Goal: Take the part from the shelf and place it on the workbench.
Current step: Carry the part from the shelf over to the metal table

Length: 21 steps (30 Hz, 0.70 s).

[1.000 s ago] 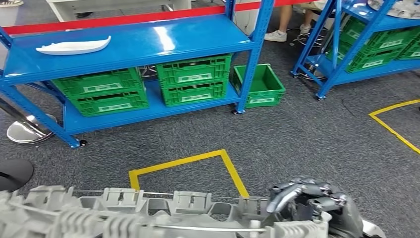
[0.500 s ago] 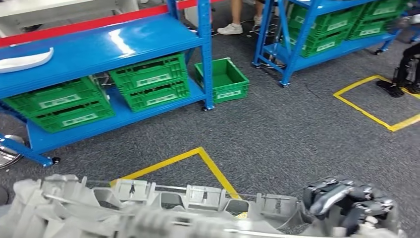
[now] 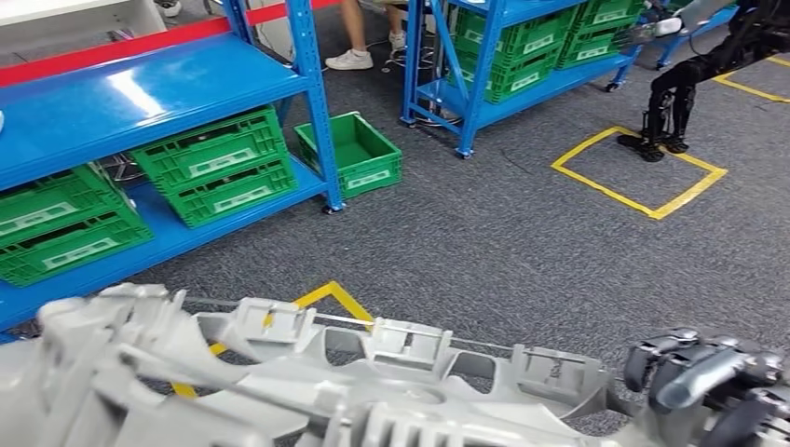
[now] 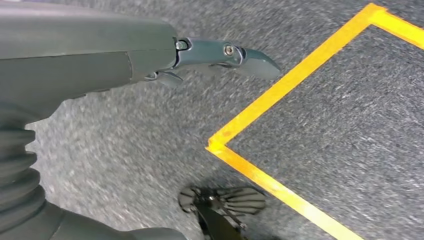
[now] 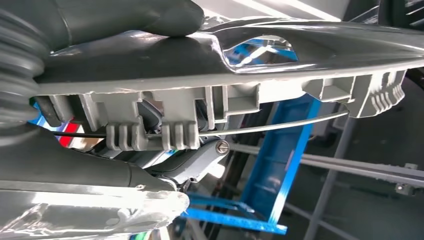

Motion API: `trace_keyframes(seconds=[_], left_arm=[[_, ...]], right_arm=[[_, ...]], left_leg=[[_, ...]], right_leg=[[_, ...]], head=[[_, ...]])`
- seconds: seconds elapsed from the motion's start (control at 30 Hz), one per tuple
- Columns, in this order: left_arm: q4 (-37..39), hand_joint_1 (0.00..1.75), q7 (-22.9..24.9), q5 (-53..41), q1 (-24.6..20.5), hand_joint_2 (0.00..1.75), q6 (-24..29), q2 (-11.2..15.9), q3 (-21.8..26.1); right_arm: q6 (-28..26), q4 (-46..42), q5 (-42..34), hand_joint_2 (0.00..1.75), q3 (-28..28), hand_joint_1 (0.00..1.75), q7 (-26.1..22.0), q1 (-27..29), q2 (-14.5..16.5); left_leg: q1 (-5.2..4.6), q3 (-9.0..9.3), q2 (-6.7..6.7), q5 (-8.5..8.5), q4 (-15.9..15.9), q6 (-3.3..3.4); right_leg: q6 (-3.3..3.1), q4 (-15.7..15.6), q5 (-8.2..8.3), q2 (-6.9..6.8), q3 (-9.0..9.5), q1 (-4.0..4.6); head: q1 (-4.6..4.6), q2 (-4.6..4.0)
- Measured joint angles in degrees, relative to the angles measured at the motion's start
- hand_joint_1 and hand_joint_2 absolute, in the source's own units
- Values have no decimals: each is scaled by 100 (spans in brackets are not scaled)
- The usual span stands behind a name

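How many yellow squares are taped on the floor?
3: one square outline far right beside another robot's feet, part of another at the right edge behind that robot, and one corner poking out behind the grey part. Others may be hidden.

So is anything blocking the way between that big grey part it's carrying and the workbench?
Cannot tell: no workbench shows in these views. The grey part is already in the right hand, so nothing separates those. Ahead lies open carpet with yellow floor tape, blue shelves to the left, and another robot standing far off.
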Motion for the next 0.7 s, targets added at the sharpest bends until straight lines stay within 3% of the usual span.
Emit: trace_keyframes(seconds=[0.07, 0.1, 0.13, 0.17, 0.23, 0.3, 0.33, 0.4, 0.47, 0.53, 0.6, 0.63, 0.67, 0.7], left_arm=[[0, 0, 4, -49, 7, 175, 18, 13, -17], [0, 0, 6, -68, 2, 175, 25, 16, -26], [0, 0, 6, -85, -10, 175, 32, 18, -34], [0, 0, 7, -96, -26, 175, 36, 18, -45], [0, 0, 7, -115, -56, 175, 40, 21, -66], [2, 0, 18, -132, -75, 175, 25, 20, -82], [3, 0, 33, -138, -85, 175, 16, 18, -93], [5, 0, 62, -143, -116, 175, 4, 0, -121], [9, 0, 74, -129, -139, 175, -3, -29, -141], [14, 0, 77, -99, -133, 175, -7, -56, -149], [18, 0, 81, -77, -112, 175, -5, -76, -148], [19, 0, 83, -70, -108, 175, -6, -88, -147], [19, 0, 88, -62, -107, 175, -8, -101, -147], [20, 0, 97, -54, -109, 175, -10, -112, -146]], right_arm=[[69, -26, 44, 175, -105, 175, -1, 7, 69], [101, -32, 68, 175, -155, 175, -1, 16, 98], [122, -38, 99, 175, -197, 175, -1, 25, 122], [132, -46, 137, 175, -227, 175, -1, 31, 139], [115, -69, 222, 175, -255, 175, -1, 30, 158], [54, -90, 298, 175, -255, 175, -1, 24, 164], [4, -98, 327, 175, -252, 175, -1, 22, 166], [-119, -123, 375, 175, -240, 175, 0, 12, 167], [-240, -154, 410, 175, -213, 175, 3, -32, 166], [-323, -169, 418, 175, -161, 175, 4, -95, 164], [-389, -169, 421, 175, -105, 175, 2, -124, 162], [-420, -169, 425, 175, -85, 175, 2, -125, 161], [-453, -169, 430, 175, -67, 175, 3, -123, 158], [-495, -171, 434, 175, -52, 175, 4, -118, 155]], left_leg=[[-18, 0, 152, -5, 2, 18], [-23, 2, 232, -9, 4, 18], [-24, 9, 308, -16, 5, 14], [-24, 21, 380, -26, 5, 6], [-37, 61, 500, -63, 11, -37], [-66, 96, 591, -96, 21, -94], [-77, 106, 636, -102, 19, -121], [-59, 119, 697, -113, 8, -174], [-39, 38, 519, -276, 202, -220], [-35, -278, 255, -631, 864, -230], [-40, -659, 169, -871, 1572, -216], [-42, -744, 155, -827, 1680, -203], [-42, -726, 141, -681, 1577, -187], [-42, -601, 100, -455, 1267, -167]], right_leg=[[30, 791, -383, -171, -357, -8], [36, 1034, -456, -193, -459, -13], [41, 1053, -416, -209, -450, -18], [42, 829, -277, -237, -317, -23], [37, 23, 54, -434, 143, -17], [-9, -474, 199, -580, 419, -3], [-44, -527, 199, -577, 434, 12], [-122, -538, 226, -444, 402, 14], [-195, -560, 252, -327, 391, -1], [-241, -569, 268, -200, 382, -8], [-260, -568, 275, -50, 370, -2], [-259, -568, 280, 30, 369, 0], [-254, -568, 284, 107, 371, 0], [-244, -567, 291, 185, 375, -2]], head=[[19, 0], [19, 0], [20, 0], [20, 0], [23, 0], [15, 0], [13, 0], [7, 0], [0, 0], [-16, 0], [-25, 0], [-26, 0], [-26, 0], [-27, 0]])
